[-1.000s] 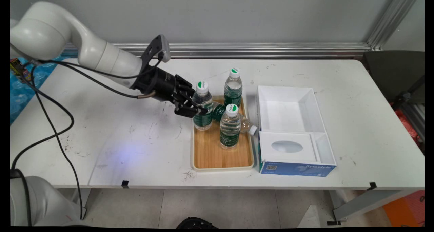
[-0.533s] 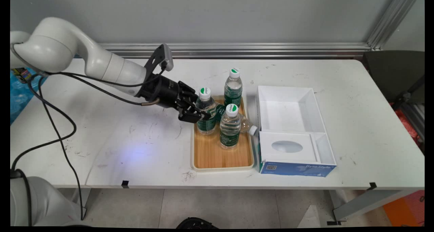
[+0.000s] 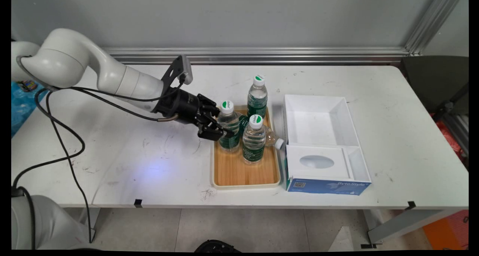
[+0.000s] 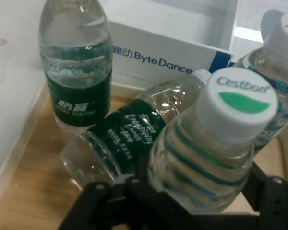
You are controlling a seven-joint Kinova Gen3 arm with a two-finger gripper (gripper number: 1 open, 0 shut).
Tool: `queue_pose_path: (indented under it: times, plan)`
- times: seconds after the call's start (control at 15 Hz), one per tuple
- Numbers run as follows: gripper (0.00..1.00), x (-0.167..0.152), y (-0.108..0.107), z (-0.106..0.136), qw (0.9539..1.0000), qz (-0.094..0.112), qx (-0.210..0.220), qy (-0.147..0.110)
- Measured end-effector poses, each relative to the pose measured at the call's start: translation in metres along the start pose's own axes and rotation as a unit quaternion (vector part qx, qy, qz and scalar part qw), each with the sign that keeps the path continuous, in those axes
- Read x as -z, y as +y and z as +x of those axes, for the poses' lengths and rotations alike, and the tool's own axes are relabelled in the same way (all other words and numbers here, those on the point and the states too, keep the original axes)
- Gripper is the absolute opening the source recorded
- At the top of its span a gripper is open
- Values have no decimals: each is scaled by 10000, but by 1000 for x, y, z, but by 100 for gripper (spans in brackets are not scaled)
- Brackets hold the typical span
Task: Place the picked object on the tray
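White table (image 3: 336, 80), wooden tray (image 3: 239, 173) near its front, open white box (image 3: 318, 117) just beside it

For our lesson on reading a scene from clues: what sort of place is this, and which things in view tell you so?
Probably a robotics lab or test bench. A white robot arm trailing loose cables works at a scuffed white table; aluminium framing lines the wall; water bottles stand on a wooden tray like test props.

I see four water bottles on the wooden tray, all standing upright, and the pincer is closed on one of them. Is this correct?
Not quite. Only three stand upright. The fourth bottle lies on its side on the tray, behind the bottle the pincer is closed on. The hand view shows it most clearly. The rest is right.
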Motion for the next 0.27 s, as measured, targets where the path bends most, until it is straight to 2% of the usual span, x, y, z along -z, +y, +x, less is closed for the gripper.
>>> queue_pose_path:
  times: [0.07, 0.27]
  plan:
    - [100, -1, 0, -1, 10000, -9, 4, 5]
    - [100, -2, 1, -3, 10000, -31, 15, 9]
